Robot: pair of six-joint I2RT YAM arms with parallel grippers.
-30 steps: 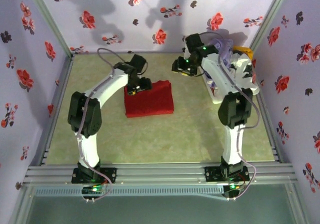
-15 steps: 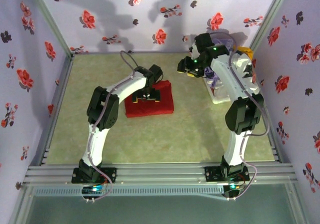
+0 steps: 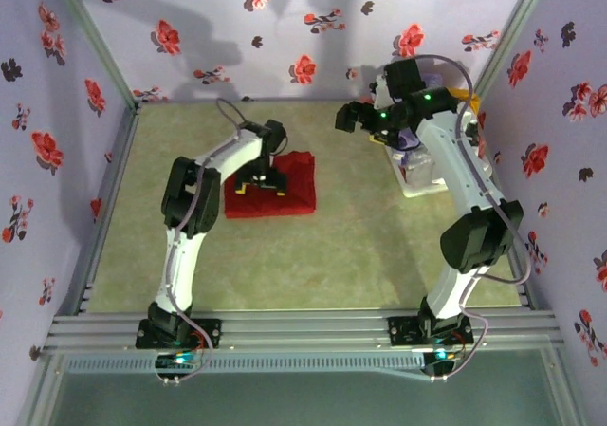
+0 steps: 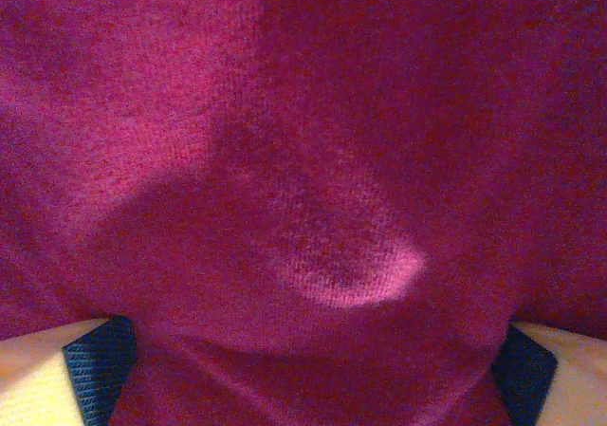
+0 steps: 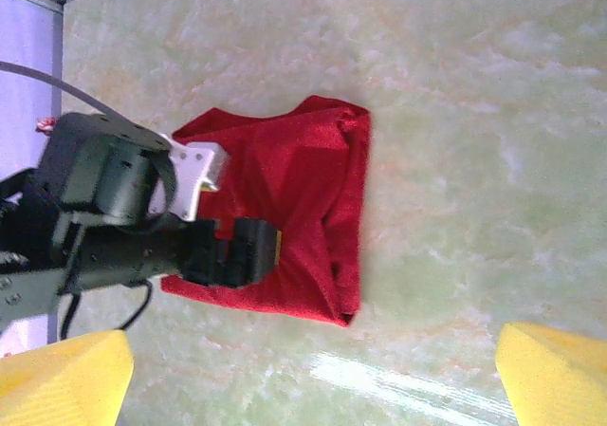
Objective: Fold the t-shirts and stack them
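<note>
Pale green marbled table [image 3: 360, 246], lavender walls with red flowers [image 3: 285, 27], white basket [image 3: 420, 187] near the right wall

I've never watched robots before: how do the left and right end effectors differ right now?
The left end effector is down on the red shirt; the right end effector hangs in the air near the basket, touching nothing. Cloth bulges into the gap between the left one's jaws; the gap between the right one's jaws holds nothing. Both stand open.

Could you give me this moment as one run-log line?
left gripper: open, down on folded red shirt | right gripper: open, empty, above table | basket: far right
</note>
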